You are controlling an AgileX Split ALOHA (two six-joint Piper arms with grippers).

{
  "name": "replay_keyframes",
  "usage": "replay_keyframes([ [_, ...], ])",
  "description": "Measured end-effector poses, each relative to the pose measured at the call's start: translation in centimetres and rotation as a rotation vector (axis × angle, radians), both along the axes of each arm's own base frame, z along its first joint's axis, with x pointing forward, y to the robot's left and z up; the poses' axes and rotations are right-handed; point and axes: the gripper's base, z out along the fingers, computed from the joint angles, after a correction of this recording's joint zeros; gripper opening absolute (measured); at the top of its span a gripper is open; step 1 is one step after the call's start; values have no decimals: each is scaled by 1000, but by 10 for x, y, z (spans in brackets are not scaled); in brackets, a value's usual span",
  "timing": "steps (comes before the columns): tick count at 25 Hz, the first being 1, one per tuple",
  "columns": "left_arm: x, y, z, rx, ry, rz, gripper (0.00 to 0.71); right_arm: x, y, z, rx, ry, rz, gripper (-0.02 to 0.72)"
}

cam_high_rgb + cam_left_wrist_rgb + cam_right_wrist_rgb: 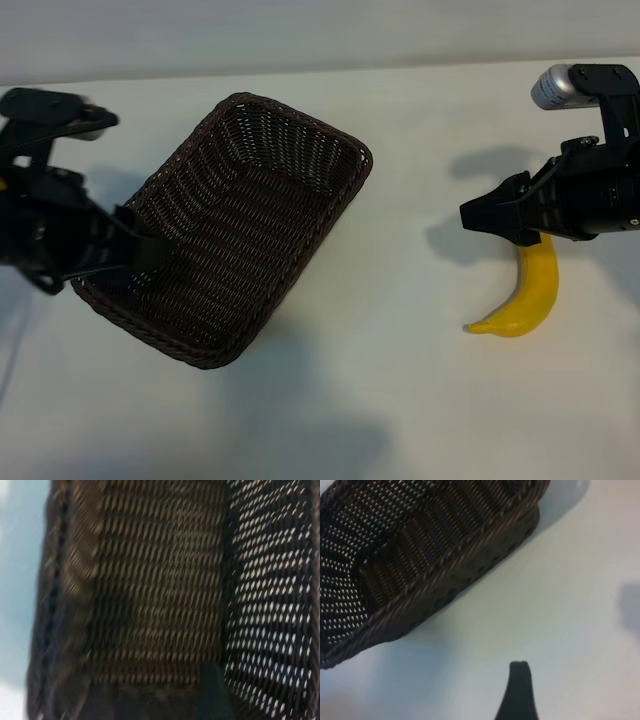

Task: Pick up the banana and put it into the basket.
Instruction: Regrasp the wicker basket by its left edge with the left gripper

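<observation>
The dark-brown woven basket (250, 220) is left of centre, turned at an angle, its left end resting on the table. My left gripper (148, 250) is open above that end. In the left wrist view the basket's weave (160, 590) fills the picture and one dark finger (215, 692) shows inside it. The yellow banana (530, 295) lies on the table at the right. My right gripper (470, 215) hovers open over the banana's upper end and hides it. The right wrist view shows one finger (519, 690) above bare table, the basket (435, 575) beyond, no banana.
The white table (400, 380) runs between basket and banana. The right arm's silver-capped wrist part (555, 88) sits at the far right. The left arm's black links (40, 200) crowd the left edge.
</observation>
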Motion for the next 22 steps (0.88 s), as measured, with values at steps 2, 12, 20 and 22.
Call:
replay_keyframes([
  [2, -7, 6, 4, 35, 14, 46, 548, 0, 0, 0, 0, 0, 0, 596],
  [12, -18, 22, 4, 86, 150, 380, 548, 0, 0, 0, 4, 6, -6, 596],
  [20, -19, 21, 4, -21, 243, 644, 548, 2, -1, 0, 2, 1, -35, 596],
  [22, -20, 21, 4, -52, 269, 713, 548, 2, -1, 0, 3, 2, -40, 596],
])
